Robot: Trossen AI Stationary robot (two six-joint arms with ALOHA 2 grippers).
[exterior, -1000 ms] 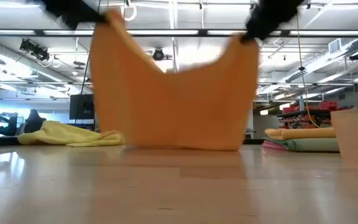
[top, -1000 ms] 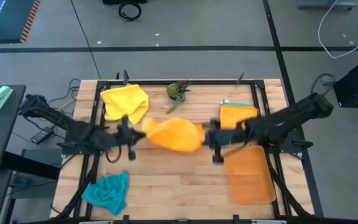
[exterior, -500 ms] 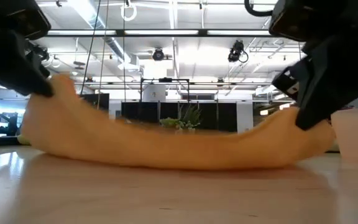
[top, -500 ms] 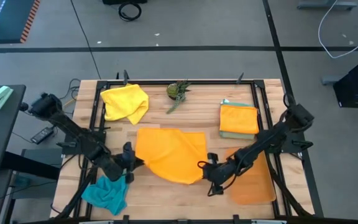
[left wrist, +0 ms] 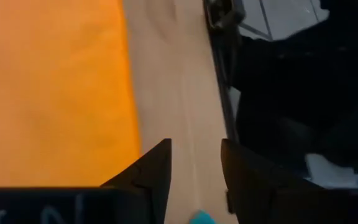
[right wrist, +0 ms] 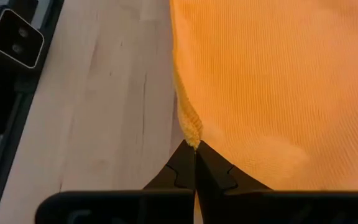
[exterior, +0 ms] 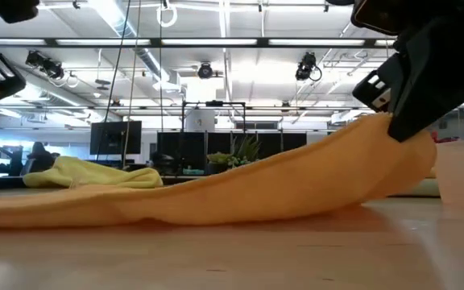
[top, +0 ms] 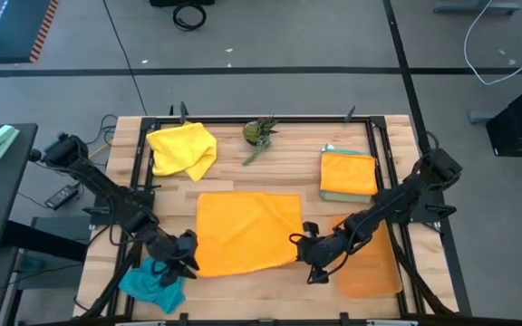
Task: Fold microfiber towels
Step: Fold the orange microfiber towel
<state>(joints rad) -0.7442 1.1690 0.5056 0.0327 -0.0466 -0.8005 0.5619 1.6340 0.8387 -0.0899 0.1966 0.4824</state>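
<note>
Orange towel (top: 247,231) lies spread nearly flat mid-table, toward the front edge, its right front corner held slightly off the wood. Right gripper (right wrist: 194,163) is clenched on that corner; left gripper (left wrist: 194,177) sits at the left front corner with fingers parted and nothing between them, bare wood showing. To do this well, I'd lower and release the right corner so the cloth lies square and wrinkle-free before folding.

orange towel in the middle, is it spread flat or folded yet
Spread, not folded: the orange towel lies open as one layer on the table. One corner is lifted, pinched by the right gripper; the left gripper stands open beside it.
</note>
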